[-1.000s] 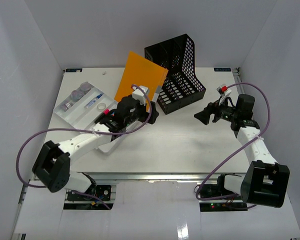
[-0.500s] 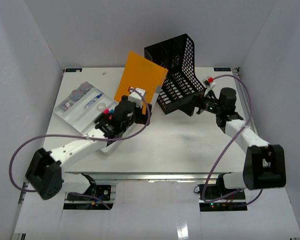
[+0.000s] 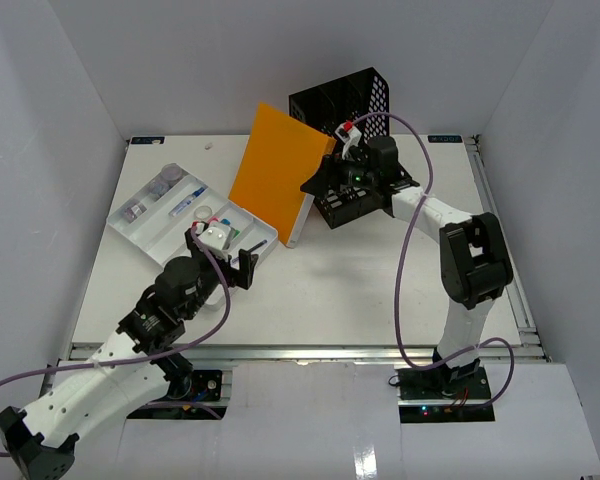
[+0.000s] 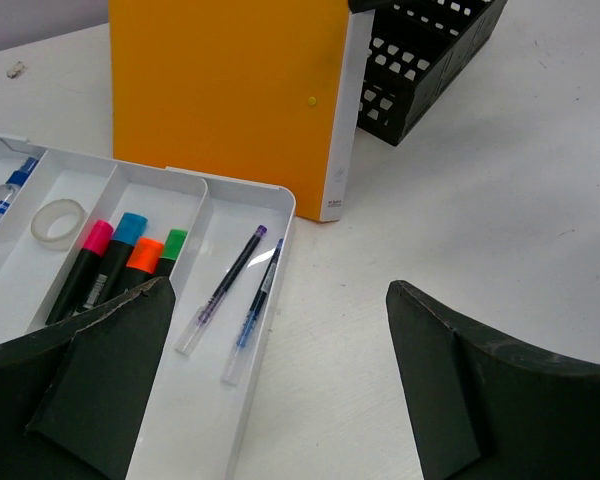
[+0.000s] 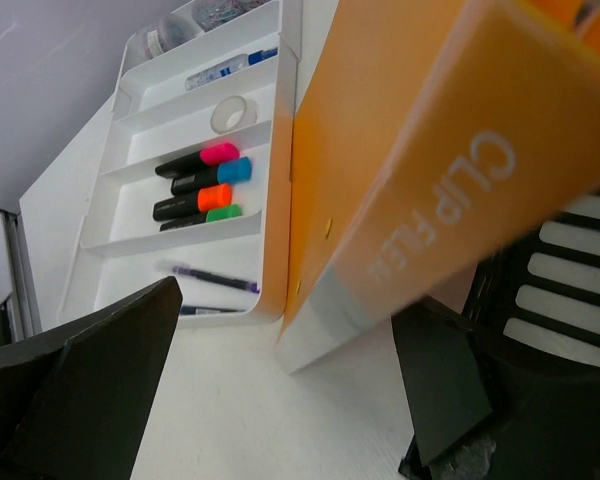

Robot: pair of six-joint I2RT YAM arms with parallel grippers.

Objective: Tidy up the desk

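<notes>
The white desk holds an orange clip file standing on edge, leaning against a black mesh magazine rack. My left gripper is open and empty, high over the desk next to the white tray, well short of the file. In the left wrist view the file stands ahead. My right gripper is open at the file's right edge, in front of the rack. In the right wrist view the file's spine fills the upper right, not gripped.
The tray holds pink, blue, orange and green markers, two pens, a tape roll, a correction pen and small jars. Bare desk lies right of the tray. White walls close in three sides.
My left gripper has pulled back from the file toward the near edge. My right arm has swung left from the right side to the file and rack. The file stays standing.
</notes>
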